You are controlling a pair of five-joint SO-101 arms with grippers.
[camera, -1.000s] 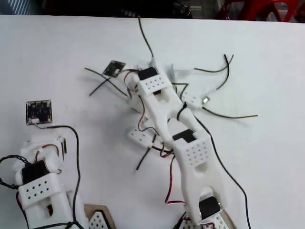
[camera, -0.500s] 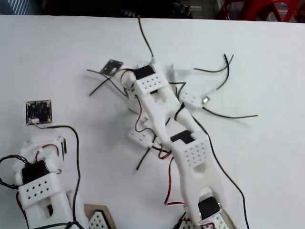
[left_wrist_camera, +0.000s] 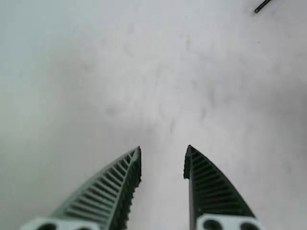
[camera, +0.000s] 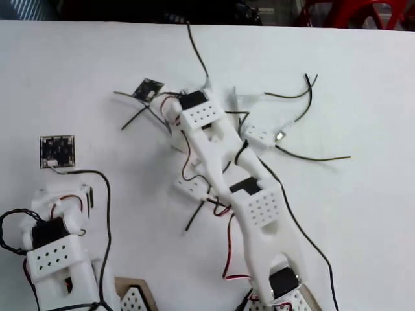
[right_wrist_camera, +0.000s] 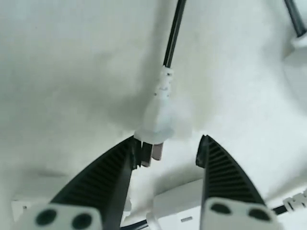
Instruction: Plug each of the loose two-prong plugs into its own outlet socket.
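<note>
Grasping step: right gripper (right_wrist_camera: 168,140), jaws spread, stands around the prongs of the white two-prong plug (right_wrist_camera: 158,112), which lies mid-desk.
Next move: probably close on the plug body, then aim the prongs at the outlet socket (right_wrist_camera: 175,203) just beside.
Left gripper (left_wrist_camera: 163,151): spread, over bare desk (left_wrist_camera: 144,72), near left.
Room: black cords (camera: 305,155) crowd the centre; the left side is open.

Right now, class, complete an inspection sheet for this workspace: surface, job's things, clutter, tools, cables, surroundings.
Surface: white table.
Job's things: two-prong plug on a black cord; white block beside it; second white block among the cords.
Clutter: black square board near the left arm; second board beside the right arm.
Tools: left tool open over bare table; right tool open, plug's prongs between its fingers.
Cables: loose black cords across the table; red wires along the right arm.
Surroundings: red frame beyond the far edge.
</note>
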